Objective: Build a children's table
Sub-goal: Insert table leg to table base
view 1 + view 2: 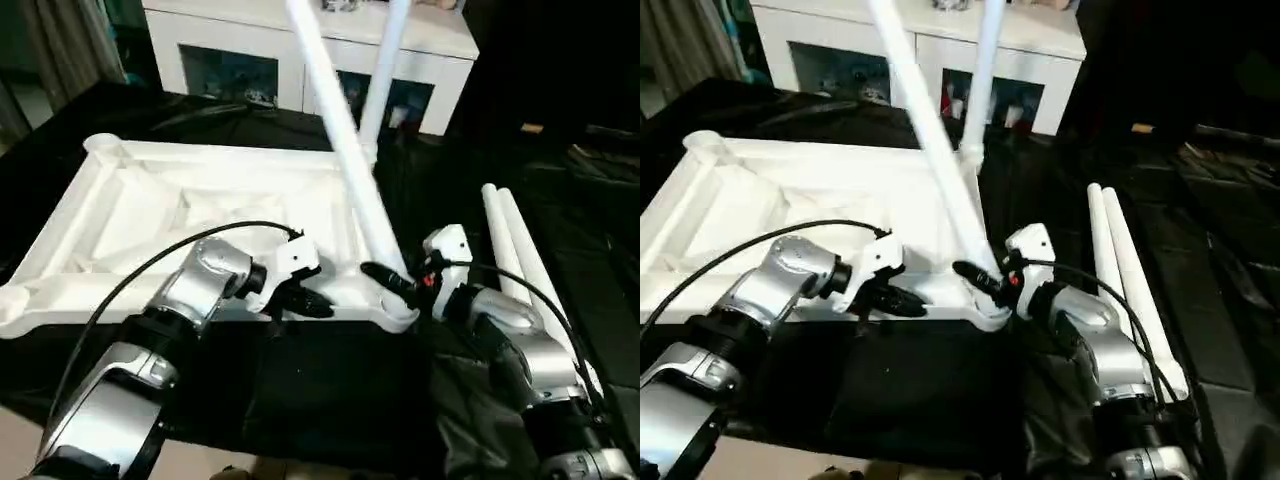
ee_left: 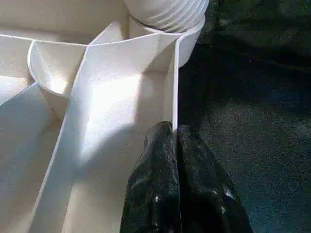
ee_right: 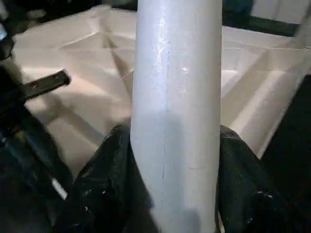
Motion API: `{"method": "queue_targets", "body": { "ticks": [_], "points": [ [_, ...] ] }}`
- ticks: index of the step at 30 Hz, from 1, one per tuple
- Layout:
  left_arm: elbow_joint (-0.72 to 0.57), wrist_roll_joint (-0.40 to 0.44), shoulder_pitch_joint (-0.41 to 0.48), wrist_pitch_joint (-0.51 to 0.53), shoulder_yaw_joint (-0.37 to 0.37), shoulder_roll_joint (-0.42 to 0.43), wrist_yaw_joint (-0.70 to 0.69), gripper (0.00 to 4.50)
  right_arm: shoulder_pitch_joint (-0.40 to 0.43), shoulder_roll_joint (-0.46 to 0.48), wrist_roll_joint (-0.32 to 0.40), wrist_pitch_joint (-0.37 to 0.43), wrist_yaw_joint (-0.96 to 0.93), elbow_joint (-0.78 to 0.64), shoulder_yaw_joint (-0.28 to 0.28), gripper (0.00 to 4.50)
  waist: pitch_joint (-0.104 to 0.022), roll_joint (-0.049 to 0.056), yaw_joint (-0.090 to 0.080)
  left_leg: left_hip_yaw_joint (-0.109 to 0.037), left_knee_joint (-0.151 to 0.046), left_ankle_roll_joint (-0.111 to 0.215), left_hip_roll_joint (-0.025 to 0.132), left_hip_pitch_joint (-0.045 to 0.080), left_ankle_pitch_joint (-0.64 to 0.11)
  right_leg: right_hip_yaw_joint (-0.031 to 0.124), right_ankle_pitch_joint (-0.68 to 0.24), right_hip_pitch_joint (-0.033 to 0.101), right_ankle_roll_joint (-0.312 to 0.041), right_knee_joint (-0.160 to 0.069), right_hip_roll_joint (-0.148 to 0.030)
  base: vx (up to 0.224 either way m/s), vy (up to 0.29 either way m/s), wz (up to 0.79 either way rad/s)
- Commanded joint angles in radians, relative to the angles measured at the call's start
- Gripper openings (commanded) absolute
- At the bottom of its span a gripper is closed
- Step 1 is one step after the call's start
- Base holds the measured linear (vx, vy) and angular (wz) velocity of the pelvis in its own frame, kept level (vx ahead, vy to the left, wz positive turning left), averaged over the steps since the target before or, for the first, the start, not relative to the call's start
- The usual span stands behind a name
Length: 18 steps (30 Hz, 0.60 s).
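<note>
You see hard glare bleaching the table top toward ten o'clock, black sheet swallowing detail, and a blurred leg close-up.

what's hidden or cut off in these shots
- Tops of both standing legs: cut by the head views' upper edge.
- Near corner socket: whether that tilted leg is fully seated, hidden by the right pincer.
- Left pincer: its contact with the tabletop rim, unclear.

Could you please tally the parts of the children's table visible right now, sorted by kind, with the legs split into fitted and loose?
Ribbed white tabletop: 1
Legs standing in corner sockets: 2, the near leg and the far leg
Loose legs lying on the black sheet: 2, one beside the other
Total: 5 parts
</note>
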Motion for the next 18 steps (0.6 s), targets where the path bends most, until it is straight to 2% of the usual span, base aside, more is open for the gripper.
{"method": "queue_targets", "body": {
  "ticks": [1,3,4,5,6,7,9,10,11,12,13,15,16,17,18],
  "points": [
    [0.016,-0.019,-0.002,-0.005,0.06,-0.007,0.08,0.0,0.041,0.001,0.019,0.032,-0.01,0.05,-0.02,1.85,-0.032,0.005,-0.004,-0.058,-0.094,-0.021,0.08,0.03,-0.557,0.049,-0.625,-0.006,-0.106,-0.095,-0.09,0.0,0.0,0.0],
    [-0.004,-0.017,0.004,-0.016,0.063,0.001,0.09,0.0,0.038,0.008,0.049,0.03,-0.004,0.027,-0.043,1.85,-0.032,0.004,-0.005,-0.058,-0.098,-0.019,0.081,0.021,-0.541,0.048,-0.588,0.001,-0.116,-0.089,-0.089,0.0,0.0,0.0],
    [-0.019,-0.021,0.009,-0.021,0.066,0.004,0.088,0.0,0.036,0.012,0.063,0.028,0.0,0.016,-0.054,1.85,-0.039,0.008,-0.003,-0.055,-0.099,-0.019,0.083,0.019,-0.512,0.052,-0.542,0.003,-0.131,-0.084,-0.09,0.0,0.0,0.0],
    [-0.03,-0.029,0.013,-0.017,0.071,0.006,0.084,0.0,0.035,0.014,0.072,0.027,0.003,0.007,-0.06,1.85,-0.041,0.007,-0.002,-0.054,-0.098,-0.017,0.083,0.017,-0.494,0.054,-0.516,0.004,-0.14,-0.081,-0.091,0.0,0.0,0.0],
    [-0.041,-0.037,0.017,-0.011,0.074,0.007,0.082,0.0,0.034,0.016,0.079,0.025,0.004,0.002,-0.064,1.85,-0.047,0.01,0.001,-0.046,-0.094,-0.009,0.084,0.012,-0.435,0.057,-0.434,0.008,-0.17,-0.072,-0.09,0.0,0.0,0.0],
    [-0.062,-0.054,0.022,-0.01,0.089,0.007,0.083,0.0,0.034,0.019,0.097,0.026,0.009,-0.021,-0.074,1.85,-0.053,0.015,0.003,-0.046,-0.093,-0.007,0.083,0.009,-0.412,0.056,-0.407,0.013,-0.179,-0.068,-0.09,0.0,0.0,0.0],
    [-0.108,-0.098,0.031,-0.001,0.128,0.004,0.083,0.0,0.032,0.025,0.132,0.029,0.021,-0.071,-0.092,1.85,-0.059,0.012,0.006,-0.038,-0.088,0.008,0.081,0.005,-0.343,0.056,-0.324,0.02,-0.199,-0.059,-0.089,0.0,0.0,0.0],
    [-0.118,-0.108,0.031,-0.004,0.138,0.002,0.087,0.0,0.031,0.027,0.139,0.03,0.024,-0.082,-0.096,1.85,-0.069,0.012,0.01,-0.032,-0.081,0.022,0.08,0.001,-0.287,0.056,-0.252,0.025,-0.219,-0.048,-0.088,0.0,0.0,0.0],
    [-0.142,-0.14,0.03,0.016,0.164,-0.002,0.082,0.0,0.029,0.03,0.155,0.033,0.027,-0.107,-0.103,1.85,-0.071,0.011,0.01,-0.03,-0.08,0.035,0.079,-0.005,-0.268,0.054,-0.224,0.029,-0.231,-0.042,-0.086,0.0,0.0,0.0],
    [-0.165,-0.171,0.027,0.061,0.186,-0.005,0.072,0.27,0.027,0.032,0.167,0.039,0.029,-0.124,-0.107,1.85,-0.073,0.009,0.009,-0.03,-0.075,0.039,0.077,-0.01,-0.278,0.053,-0.247,0.027,-0.228,-0.039,-0.085,0.0,0.0,0.0],
    [-0.191,-0.198,0.025,0.094,0.204,-0.006,0.064,0.55,0.024,0.032,0.175,0.043,0.03,-0.139,-0.109,1.85,-0.077,0.008,0.011,-0.03,-0.072,0.04,0.077,-0.007,-0.277,0.051,-0.256,0.025,-0.229,-0.037,-0.085,0.0,0.0,0.0],
    [-0.255,-0.278,0.022,0.183,0.249,-0.009,0.034,0.58,0.01,0.025,0.18,0.045,0.035,-0.156,-0.105,1.85,-0.088,0.007,0.016,-0.021,-0.059,0.045,0.073,-0.005,-0.209,0.051,-0.148,0.029,-0.267,-0.019,-0.083,0.031,-0.024,0.02],
    [-0.259,-0.285,0.021,0.189,0.252,-0.01,0.032,0.69,0.009,0.025,0.18,0.045,0.036,-0.157,-0.104,1.85,-0.088,0.006,0.019,-0.015,-0.051,0.066,0.071,-0.005,-0.16,0.052,-0.056,0.021,-0.299,-0.014,-0.077,0.061,-0.048,0.03],
    [-0.279,-0.312,0.024,0.22,0.266,-0.012,0.021,0.85,0.007,0.023,0.181,0.046,0.037,-0.162,-0.103,1.85,-0.089,0.007,0.02,-0.014,-0.047,0.087,0.067,-0.01,-0.128,0.05,0.002,0.026,-0.315,-0.003,-0.073,0.06,-0.054,0.02],
    [-0.305,-0.359,0.024,0.265,0.289,-0.017,0.005,0.85,0.001,0.022,0.181,0.048,0.036,-0.173,-0.101,1.85,-0.092,0.007,0.024,-0.013,-0.044,0.094,0.066,-0.01,-0.103,0.049,0.033,0.03,-0.321,0.003,-0.072,0.0,0.0,0.0]
  ]
}}
